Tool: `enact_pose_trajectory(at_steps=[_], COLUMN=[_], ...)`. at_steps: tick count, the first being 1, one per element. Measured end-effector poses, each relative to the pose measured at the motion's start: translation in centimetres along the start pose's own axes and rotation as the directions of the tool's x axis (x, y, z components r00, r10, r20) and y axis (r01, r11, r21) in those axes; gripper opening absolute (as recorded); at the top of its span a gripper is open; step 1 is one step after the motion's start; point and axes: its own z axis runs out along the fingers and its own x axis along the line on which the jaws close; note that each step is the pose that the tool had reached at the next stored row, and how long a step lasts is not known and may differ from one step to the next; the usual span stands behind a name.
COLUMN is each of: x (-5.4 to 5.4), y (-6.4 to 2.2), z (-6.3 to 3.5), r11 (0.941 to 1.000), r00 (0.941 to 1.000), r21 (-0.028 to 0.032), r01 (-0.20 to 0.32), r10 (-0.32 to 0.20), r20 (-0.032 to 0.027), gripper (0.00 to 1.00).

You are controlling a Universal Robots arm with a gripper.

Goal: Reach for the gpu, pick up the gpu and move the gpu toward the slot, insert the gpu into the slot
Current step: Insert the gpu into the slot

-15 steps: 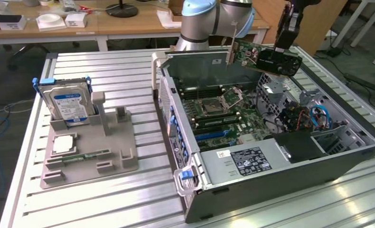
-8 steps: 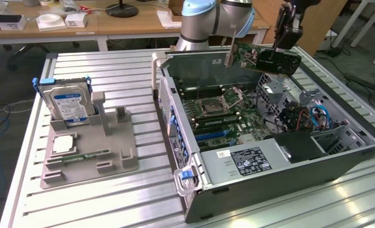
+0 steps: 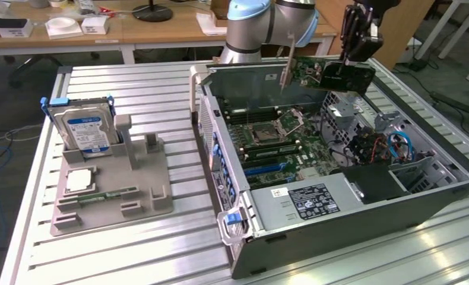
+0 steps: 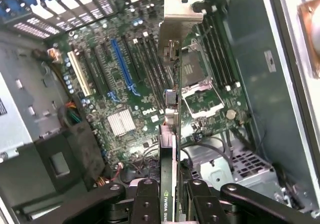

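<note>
1. Where the worktop [image 3: 123, 83] runs to the exterior view's left, a blue-labelled hard drive [image 3: 84, 127] stands upright in a grey holder [image 3: 139, 202], and a memory stick [image 3: 108, 193] stands on its long edge on the holder's near part.
2. Right of the holder lies the open computer case [image 3: 314, 237], its motherboard [image 3: 270, 139] exposed.
3. Above the case's far right part hangs the gpu [image 3: 326, 74], clear of the motherboard, with its silver bracket [image 4: 180, 19] pointing toward the exterior view's left.
4. Gripper [image 3: 349, 59]: clamped on the gpu's black shroud end, with its fingers [image 4: 145, 204] pressing both faces of the card.
</note>
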Motion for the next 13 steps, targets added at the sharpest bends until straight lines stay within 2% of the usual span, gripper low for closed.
enact_pose_trajectory(at_steps=[3, 7, 13], x=[0.0, 0.01, 0.02], y=[0.01, 0.03, 0.04], z=[0.03, 0.06, 0.12], r11=[0.9988, 0.9939, 0.9785], r00=[0.9988, 0.9939, 0.9784], r21=[-0.0016, -0.0035, -0.0059], r01=[0.048, 0.11, 0.206], r10=[-0.048, -0.11, -0.206], r20=[0.0028, 0.0066, 0.0127], gripper=[0.25, 0.25, 0.25])
